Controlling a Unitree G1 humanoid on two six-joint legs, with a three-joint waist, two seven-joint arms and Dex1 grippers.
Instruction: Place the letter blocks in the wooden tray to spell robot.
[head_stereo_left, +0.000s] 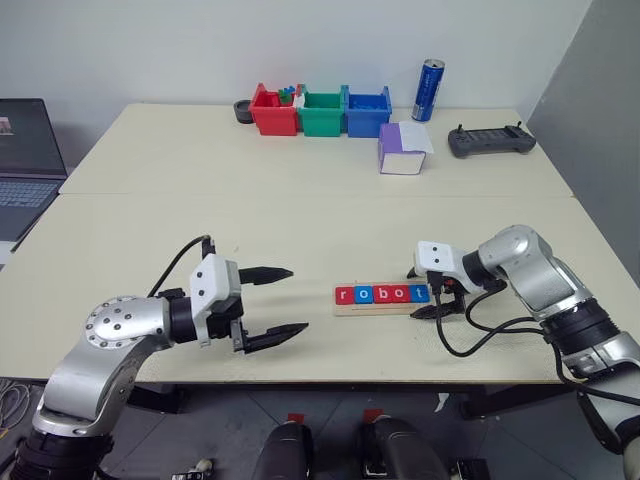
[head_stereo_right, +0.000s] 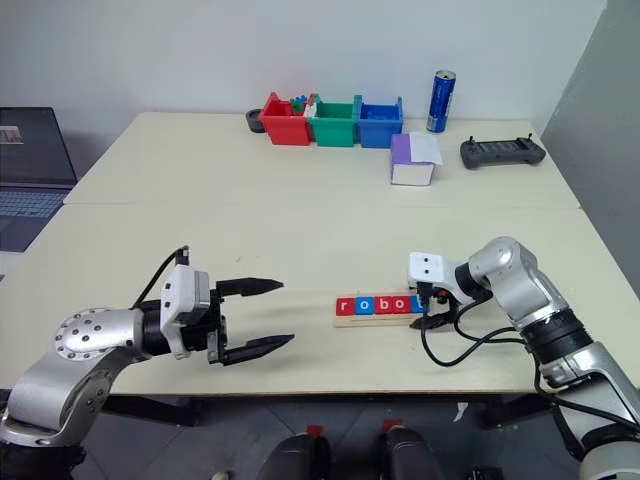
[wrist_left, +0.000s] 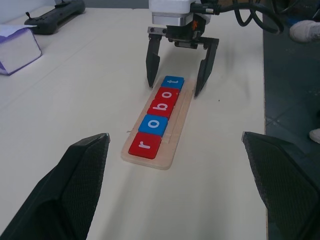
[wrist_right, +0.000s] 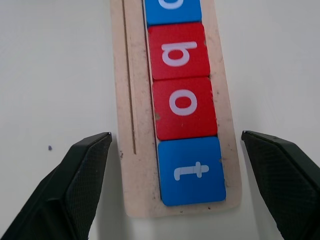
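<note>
The wooden tray (head_stereo_left: 385, 309) lies near the table's front edge. In it sit the letter blocks in a row reading r (head_stereo_left: 345, 294), o (head_stereo_left: 364, 294), b (head_stereo_left: 383, 294), o (head_stereo_left: 401, 294), t (head_stereo_left: 420, 293); the r, the b and the second o are red, the first o and the t blue. My right gripper (head_stereo_left: 416, 294) is open, one finger on each side of the tray at the t end, and it holds nothing. In the right wrist view the t block (wrist_right: 191, 170) lies flat between the spread fingers. My left gripper (head_stereo_left: 298, 299) hovers open and empty to the left of the tray.
At the back of the table stand a red bin (head_stereo_left: 272, 112), a green bin (head_stereo_left: 322, 115) and a blue bin (head_stereo_left: 367, 113), with a blue can (head_stereo_left: 430, 90) beside them. A purple-and-white box (head_stereo_left: 402, 150) and a dark controller (head_stereo_left: 490, 141) lie back right. A laptop (head_stereo_left: 25, 160) is far left.
</note>
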